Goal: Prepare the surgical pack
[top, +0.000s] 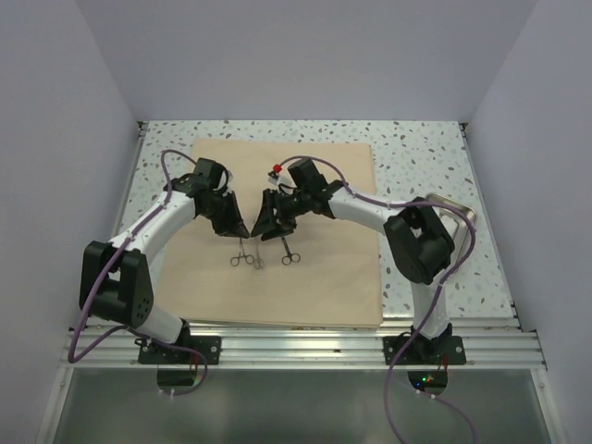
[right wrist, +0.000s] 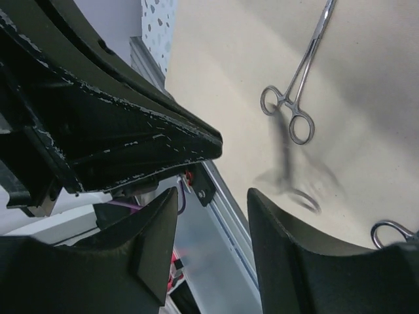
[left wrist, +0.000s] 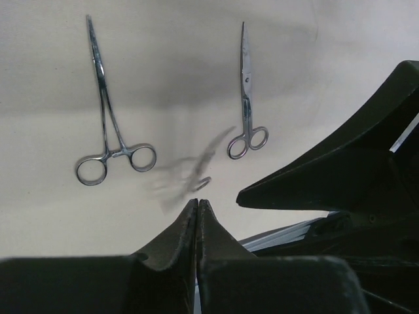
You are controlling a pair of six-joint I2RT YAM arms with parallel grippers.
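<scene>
The surgical pack, a large tan fabric sheet [top: 314, 296], lies flat on the table. On it lie silver forceps [left wrist: 108, 124] and scissors [left wrist: 245, 98], with a third instrument [left wrist: 193, 171] between them that is blurred. My left gripper [top: 239, 229] hovers just above the sheet, shut with nothing between its fingers [left wrist: 198, 201]. My right gripper [top: 264, 231] faces it closely and is open and empty [right wrist: 213, 191]. The right wrist view shows the forceps [right wrist: 291, 104], the blurred instrument [right wrist: 294, 186] and one ring handle [right wrist: 389, 230] beside my finger.
A shiny steel tray [top: 453, 208] sits at the right, half hidden behind the right arm. The speckled table [top: 416, 148] borders the sheet. A metal rail [top: 305, 344] runs along the near edge. White walls enclose the left, right and back.
</scene>
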